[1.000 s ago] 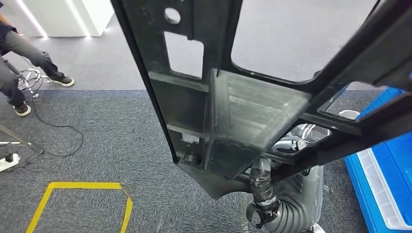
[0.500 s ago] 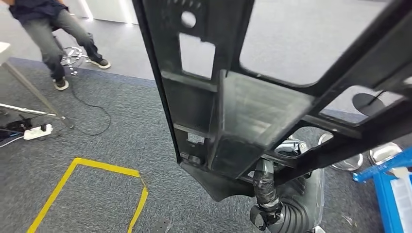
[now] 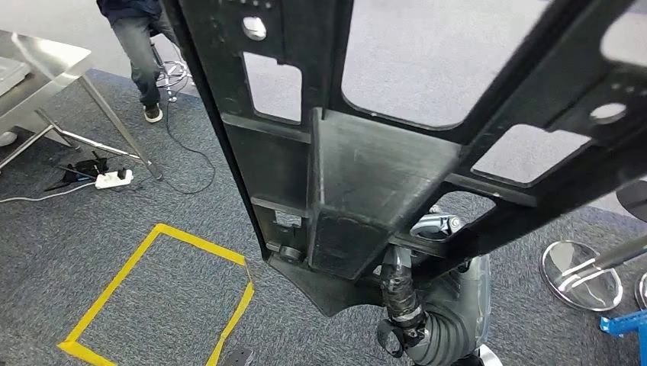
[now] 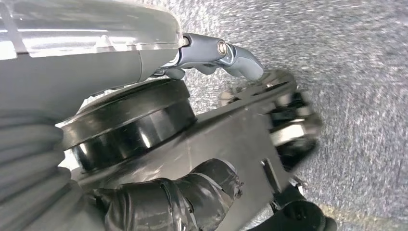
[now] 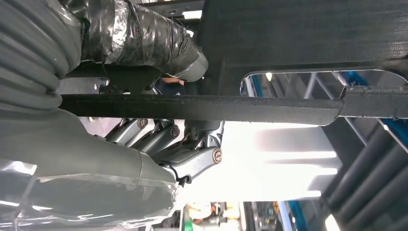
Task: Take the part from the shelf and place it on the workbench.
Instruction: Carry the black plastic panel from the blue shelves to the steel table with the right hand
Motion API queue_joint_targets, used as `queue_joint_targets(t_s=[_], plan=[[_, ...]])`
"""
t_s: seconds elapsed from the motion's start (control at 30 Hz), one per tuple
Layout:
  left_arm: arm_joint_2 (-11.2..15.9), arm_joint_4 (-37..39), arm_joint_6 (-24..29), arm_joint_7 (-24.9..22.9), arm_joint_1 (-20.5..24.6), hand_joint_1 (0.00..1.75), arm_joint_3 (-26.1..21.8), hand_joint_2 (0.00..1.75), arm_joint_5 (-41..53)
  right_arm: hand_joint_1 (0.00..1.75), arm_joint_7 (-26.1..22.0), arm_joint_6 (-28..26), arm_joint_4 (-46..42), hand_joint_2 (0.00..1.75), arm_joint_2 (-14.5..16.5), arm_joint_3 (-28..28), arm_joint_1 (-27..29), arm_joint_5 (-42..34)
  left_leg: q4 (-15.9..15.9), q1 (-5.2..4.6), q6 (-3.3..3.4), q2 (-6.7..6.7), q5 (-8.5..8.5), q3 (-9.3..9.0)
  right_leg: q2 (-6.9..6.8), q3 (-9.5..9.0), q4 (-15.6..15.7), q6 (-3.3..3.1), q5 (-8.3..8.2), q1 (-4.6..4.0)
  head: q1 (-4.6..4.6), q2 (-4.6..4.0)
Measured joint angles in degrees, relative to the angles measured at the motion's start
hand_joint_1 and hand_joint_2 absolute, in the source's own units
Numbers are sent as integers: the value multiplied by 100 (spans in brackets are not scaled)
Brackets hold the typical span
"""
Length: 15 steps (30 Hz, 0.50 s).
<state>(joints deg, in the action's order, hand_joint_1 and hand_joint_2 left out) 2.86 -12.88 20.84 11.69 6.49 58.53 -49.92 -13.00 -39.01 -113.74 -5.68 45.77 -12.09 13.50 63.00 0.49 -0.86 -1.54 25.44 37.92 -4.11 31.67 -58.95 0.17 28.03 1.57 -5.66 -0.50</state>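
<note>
1. Two hands are on the load. The right hand (image 3: 427, 305) grips the lower edge of the part (image 3: 366, 183), its taped thumb on one face and its fingers (image 5: 159, 139) curled round the flat bar. The left hand (image 4: 144, 139) has its thumb pressed against a plate of the same part, with its fingers (image 4: 226, 53) arched over the plate's edge.
2. The part is a large black open frame with cut-out windows and a boxed centre. It is carried upright, close in front of the robot's body, above the grey carpet (image 3: 91, 213).
3. It looks stiff and bulky, probably moulded plastic and moderately heavy. Its ribs and bar edges offer firm holds, while the thin webs seem poorer ones.
4. Against the earlier frame the whole scene has shifted, so the camera has turned. A metal table (image 3: 46, 76) and a yellow tape square (image 3: 152, 297) now sit nearer, and the blue bins are nearly gone. The grip is unchanged.
</note>
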Motion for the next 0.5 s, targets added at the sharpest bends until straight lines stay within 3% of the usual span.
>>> queue_joint_targets(t_s=[0.07,0.13,0.17,0.23,0.3,0.37,0.4,0.43,0.5], plan=[[7,2,7,3,6,0,-4,175,-23,175,-1,1,1,175,2,3,-8,-16,-376,-54,77,-102,-65,-181,-96,-21,7,50,27,-29,8,0],[9,3,13,7,-3,0,-14,175,-45,175,-1,1,4,175,2,8,-18,-30,-416,-83,159,-14,-55,-181,-192,-46,33,107,41,-53,13,0],[8,3,14,8,-18,0,-17,175,-54,175,-2,2,4,175,2,10,-26,-32,-447,-69,191,40,-64,-200,-175,-60,28,138,64,-46,12,0],[7,3,17,12,-30,0,-20,175,-61,175,-5,2,5,175,3,13,-38,-37,-520,-35,266,138,-85,-265,52,29,-228,179,243,-35,40,0],[7,3,17,17,-21,0,-20,175,-61,175,-7,4,10,175,3,13,-33,-60,-543,-21,317,237,-89,-297,324,380,-925,181,567,-35,81,0],[7,3,13,28,-17,0,-20,175,-60,175,-7,27,18,175,2,13,-19,-115,-534,-25,334,366,-82,-299,391,740,-1518,184,698,-42,95,0],[7,3,10,33,-21,0,-20,175,-59,175,-7,44,21,175,2,13,-14,-145,-523,-22,332,440,-76,-301,400,795,-1532,189,599,-36,94,0],[7,3,10,36,-24,0,-20,175,-59,175,-8,60,22,175,2,13,-12,-173,-502,-15,322,519,-65,-302,414,741,-1325,194,402,-24,95,0],[7,3,9,42,-23,0,-20,175,-59,175,-16,85,23,175,2,13,-13,-228,-423,-9,275,669,-23,-282,576,460,-597,204,15,18,100,0]])
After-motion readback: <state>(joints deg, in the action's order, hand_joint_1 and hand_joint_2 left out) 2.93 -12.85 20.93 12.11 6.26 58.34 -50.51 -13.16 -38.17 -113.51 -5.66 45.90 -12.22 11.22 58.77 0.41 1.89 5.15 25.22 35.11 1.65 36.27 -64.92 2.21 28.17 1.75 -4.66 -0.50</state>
